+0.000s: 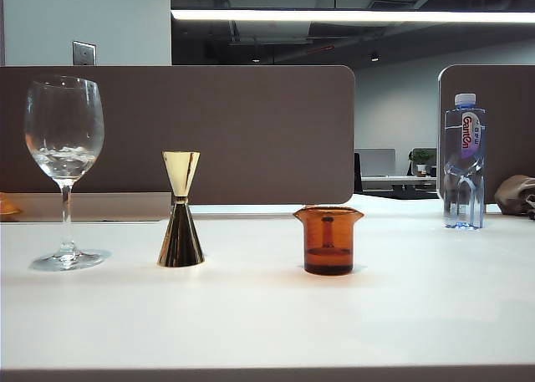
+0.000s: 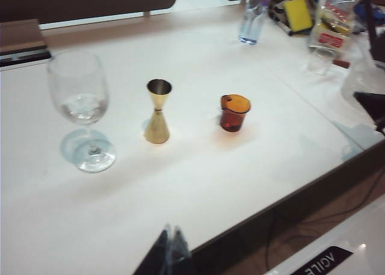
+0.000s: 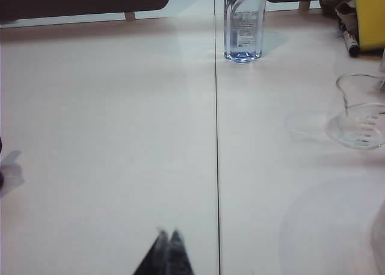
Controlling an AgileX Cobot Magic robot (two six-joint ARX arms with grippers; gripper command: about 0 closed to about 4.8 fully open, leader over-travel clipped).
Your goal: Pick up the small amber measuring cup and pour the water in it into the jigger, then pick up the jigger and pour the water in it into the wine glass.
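Three vessels stand in a row on the white table. The wine glass is at the left with a little water in its bowl. The gold jigger stands upright in the middle. The small amber measuring cup is to its right, upright, dark at the bottom. My left gripper is shut and empty, hanging well back from all three near the table's front edge. My right gripper is shut and empty over bare table; of the three vessels only the measuring cup's edge shows in its view.
A clear water bottle with a white cap stands at the back right. A clear glass beaker sits further right, with yellow and other clutter behind it. Brown partitions close the back. The table's front edge runs close to my left gripper.
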